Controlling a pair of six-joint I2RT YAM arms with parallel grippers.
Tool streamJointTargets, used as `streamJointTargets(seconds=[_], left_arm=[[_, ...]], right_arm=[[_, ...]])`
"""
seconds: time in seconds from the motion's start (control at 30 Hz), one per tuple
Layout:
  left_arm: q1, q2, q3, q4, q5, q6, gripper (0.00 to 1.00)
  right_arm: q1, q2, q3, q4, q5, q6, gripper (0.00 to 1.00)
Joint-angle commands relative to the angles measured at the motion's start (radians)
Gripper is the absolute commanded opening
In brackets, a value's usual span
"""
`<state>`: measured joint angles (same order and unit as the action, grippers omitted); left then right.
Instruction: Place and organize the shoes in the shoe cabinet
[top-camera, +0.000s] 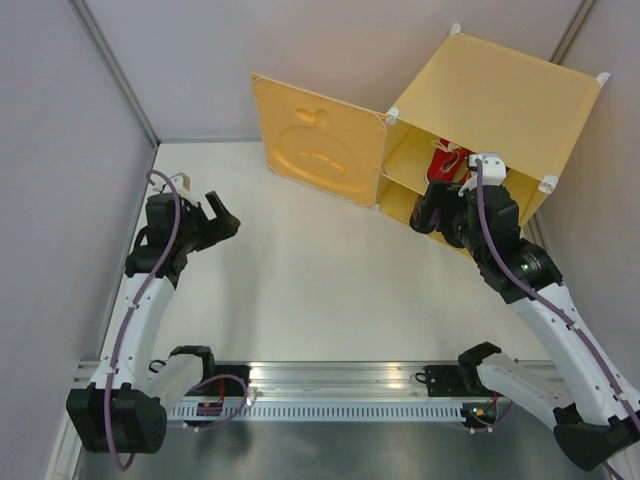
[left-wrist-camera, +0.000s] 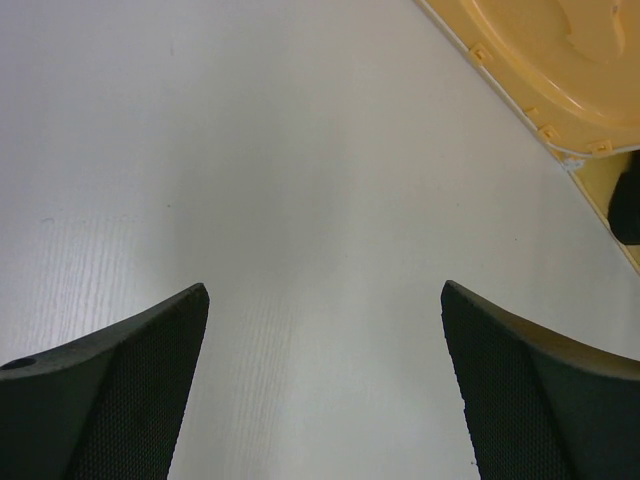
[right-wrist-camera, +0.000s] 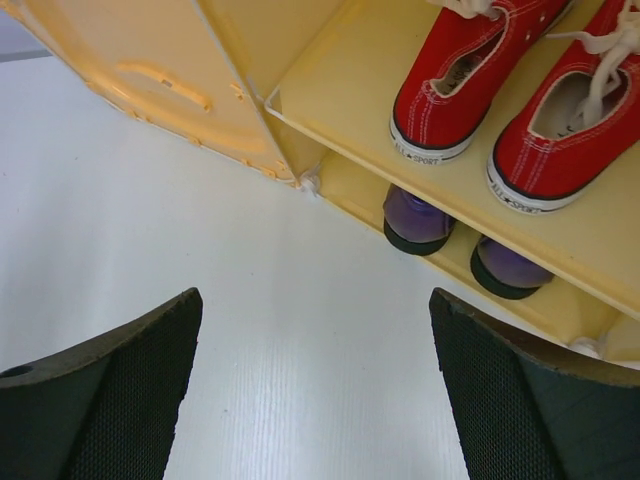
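Bright even light, soft shadows, sharp focus, mild table (top-camera: 300, 290) glare

white arms (top-camera: 590, 385) with black joints (top-camera: 165, 228), purple cables (top-camera: 118, 345) and black, finely textured fingers (left-wrist-camera: 120, 390).

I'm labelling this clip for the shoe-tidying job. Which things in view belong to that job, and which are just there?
Belongs to the job:
- pair of red canvas sneakers with white laces, on the upper shelf
- pair of dark purple loafers, below it
- yellow-orange plastic cube cabinet, its apple-embossed door open

Not part of it:
- white table
- metal rail at the near edge
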<state>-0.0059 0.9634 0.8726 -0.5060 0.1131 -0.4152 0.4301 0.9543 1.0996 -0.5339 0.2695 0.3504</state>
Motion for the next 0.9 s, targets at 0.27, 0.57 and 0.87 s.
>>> streamJointTargets(seconds=[0.27, 0.57, 0.87], left_arm=[[-0.034, 0.161, 0.228, 0.099, 0.174, 0.03, 1.0], [-0.086, 0.408, 0.477, 0.306, 0.284, 0.162, 1.0], [-0.089, 0.629, 0.699, 0.448, 0.226, 0.126, 1.0]], right_arm=[[0.001, -0.261, 0.006, -0.124, 0.163, -0.03, 0.98], [0.001, -0.432, -0.093, -0.086, 0.079, -0.03, 0.98], [0.001, -0.47, -0.158, -0.034, -0.024, -0.028, 0.98]])
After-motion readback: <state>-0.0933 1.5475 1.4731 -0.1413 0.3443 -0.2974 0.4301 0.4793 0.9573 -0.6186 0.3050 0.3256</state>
